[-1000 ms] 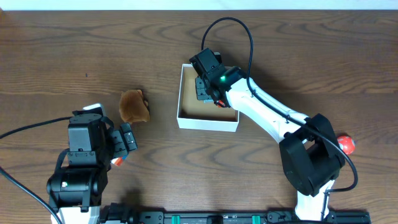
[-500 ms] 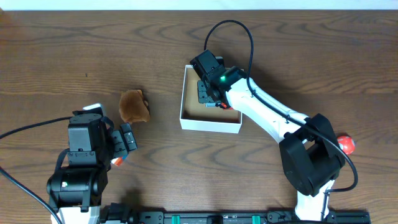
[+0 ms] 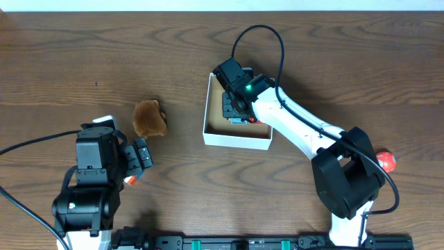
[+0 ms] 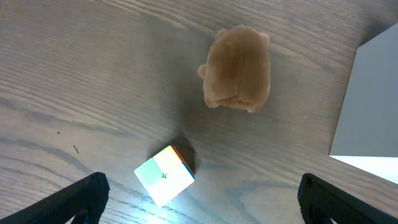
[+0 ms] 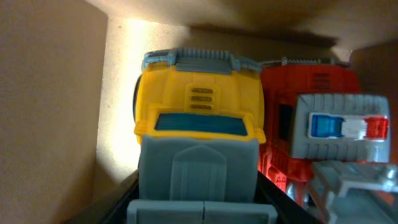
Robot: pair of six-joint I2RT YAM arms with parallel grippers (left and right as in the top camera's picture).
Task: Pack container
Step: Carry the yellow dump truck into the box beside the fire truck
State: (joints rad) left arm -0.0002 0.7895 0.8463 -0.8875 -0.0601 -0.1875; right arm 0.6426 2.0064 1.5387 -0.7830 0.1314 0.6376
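Note:
The container [image 3: 236, 139], a low white-walled box with a brown inside, sits at mid table. My right gripper [image 3: 231, 107] is down inside it. In the right wrist view its fingers [image 5: 199, 208] are around the grey rear of a yellow toy truck [image 5: 198, 118], next to a red toy fire truck [image 5: 311, 124] and close to the cardboard wall [image 5: 50, 93]. My left gripper [image 3: 142, 156] is open and empty at the front left. In the left wrist view its fingers [image 4: 199, 202] flank a small puzzle cube [image 4: 165, 174], with a brown plush toy [image 4: 238, 68] beyond.
The brown plush [image 3: 149, 118] lies left of the container. The cube [image 3: 130, 180] shows as an orange bit under the left arm. A red ball [image 3: 387, 161] lies at the right, by the right arm's base. The container's white wall [image 4: 367, 106] shows in the left wrist view.
The container has slid a little to the right and forward with my right gripper inside it. The left arm has not moved.

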